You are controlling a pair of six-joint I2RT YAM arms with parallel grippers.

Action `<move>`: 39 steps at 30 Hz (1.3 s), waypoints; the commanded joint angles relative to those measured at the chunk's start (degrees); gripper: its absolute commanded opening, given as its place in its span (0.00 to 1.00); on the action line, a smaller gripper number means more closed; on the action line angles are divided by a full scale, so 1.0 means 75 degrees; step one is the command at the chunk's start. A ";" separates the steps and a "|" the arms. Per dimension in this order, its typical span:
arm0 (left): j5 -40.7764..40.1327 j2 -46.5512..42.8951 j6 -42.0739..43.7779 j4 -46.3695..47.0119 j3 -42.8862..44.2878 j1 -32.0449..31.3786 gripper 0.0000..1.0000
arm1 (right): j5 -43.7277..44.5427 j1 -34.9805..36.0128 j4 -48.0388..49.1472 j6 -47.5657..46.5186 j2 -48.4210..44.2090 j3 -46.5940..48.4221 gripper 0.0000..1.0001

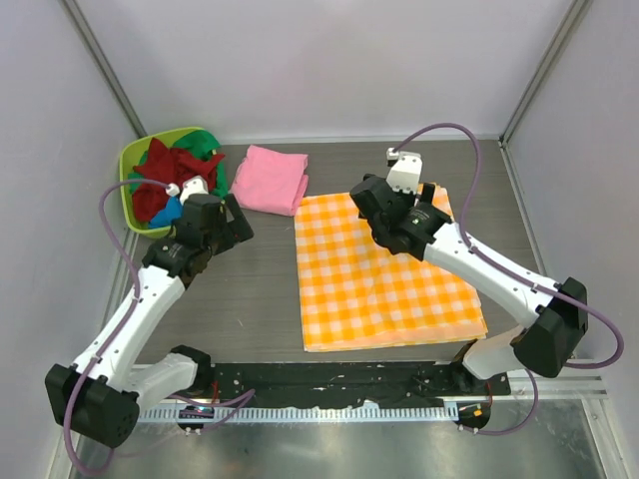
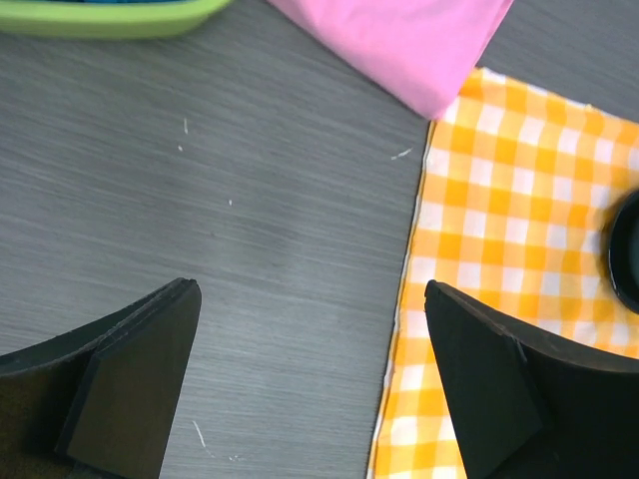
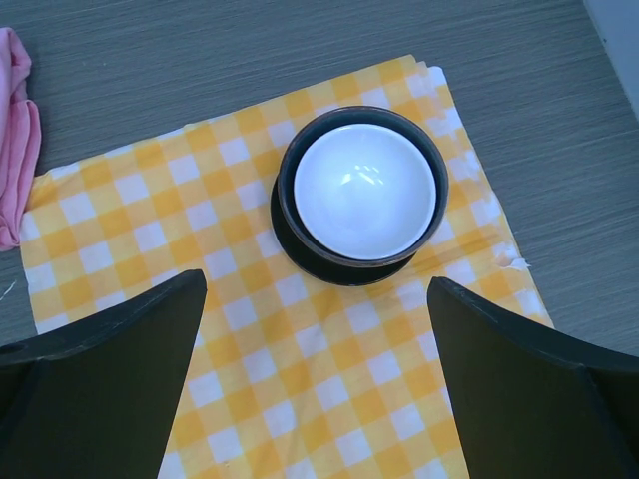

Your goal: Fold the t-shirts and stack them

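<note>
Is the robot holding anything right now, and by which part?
Nothing is held. The left end effector is open over the table; the right end effector is open above the bowl.

A grey wood-grain table sits in an enclosure — plain white walls on three sides, metal corner posts, even light.

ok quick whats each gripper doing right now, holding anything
Left gripper: open, holding nothing.
Right gripper: open, holding nothing, above the checked cloth.

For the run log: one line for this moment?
left hand open, empty | right hand open, above checked cloth | pink t-shirt folded | other t-shirts in basket
</note>
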 commanded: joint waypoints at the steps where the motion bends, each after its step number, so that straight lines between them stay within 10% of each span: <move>1: 0.0292 -0.0185 -0.0369 0.0709 -0.0430 -0.0042 1.00 | 0.0644 -0.0025 -0.0690 -0.0058 0.0170 0.0514 1.00; 22: 0.0585 -0.0267 -0.1130 0.1705 -0.1766 -0.0135 1.00 | -0.0996 -0.1723 -0.0165 0.0809 0.0170 -0.1595 1.00; 39: 0.0667 -0.0056 -0.1142 0.1986 -0.1825 -0.0159 1.00 | -0.2894 -0.4315 0.1570 -0.0023 0.2032 -0.0695 1.00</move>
